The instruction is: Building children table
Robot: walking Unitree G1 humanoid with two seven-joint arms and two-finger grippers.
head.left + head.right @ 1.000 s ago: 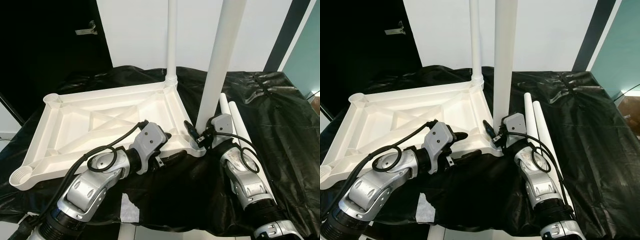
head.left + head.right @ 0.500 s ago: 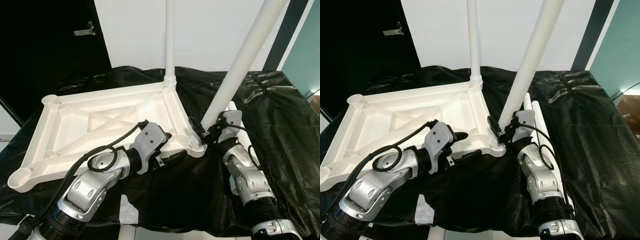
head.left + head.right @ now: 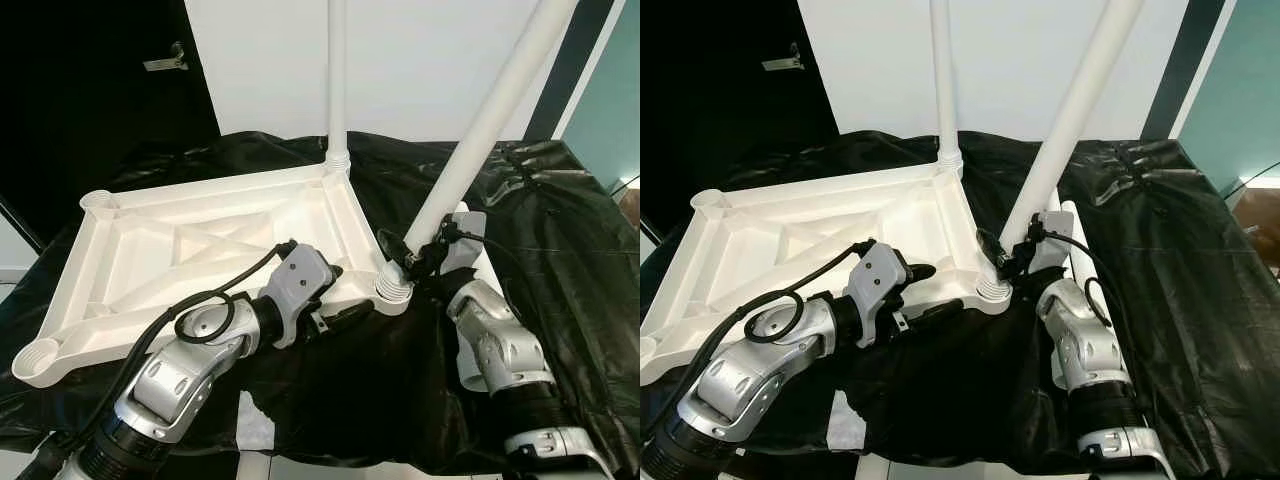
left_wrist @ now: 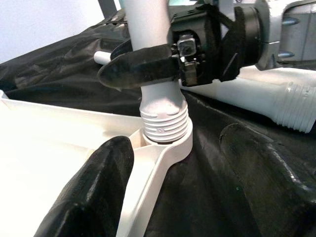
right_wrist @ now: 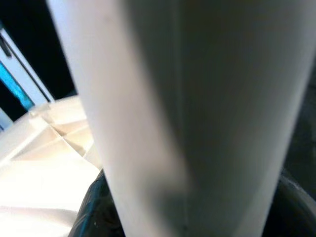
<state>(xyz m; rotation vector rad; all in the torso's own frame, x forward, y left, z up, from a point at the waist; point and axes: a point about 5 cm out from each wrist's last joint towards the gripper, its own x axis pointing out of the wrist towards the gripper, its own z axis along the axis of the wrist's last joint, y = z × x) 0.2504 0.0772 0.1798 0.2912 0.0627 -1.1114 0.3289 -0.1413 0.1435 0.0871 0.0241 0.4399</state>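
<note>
So the white tabletop [image 3: 210, 240] is lying upside down on a bench covered in black plastic sheeting [image 3: 560, 230], ribs facing up, with round sockets at its corners. One leg [image 3: 336, 80] is already standing straight up in the far right corner socket.

The right gripper [image 3: 408, 258] is clamped around a second white leg [image 3: 480, 120] low down, just above its threaded end. That end sits in the near right corner socket [image 3: 394, 290], but the leg is tilted hard, leaning up and away to the right instead of standing upright. From the left wrist view you can see the black fingers [image 4: 140, 66] pinching the leg right above the ribbed collar.

The left gripper [image 3: 335, 300] is at the near edge of the tabletop, close to that same corner. Its fingers are spread apart, one hovering over the tabletop and the other over the black sheeting, not holding anything.

Two more spare legs [image 3: 1080, 250] lie side by side on the sheeting just right of the tabletop, partly behind the right arm.
</note>
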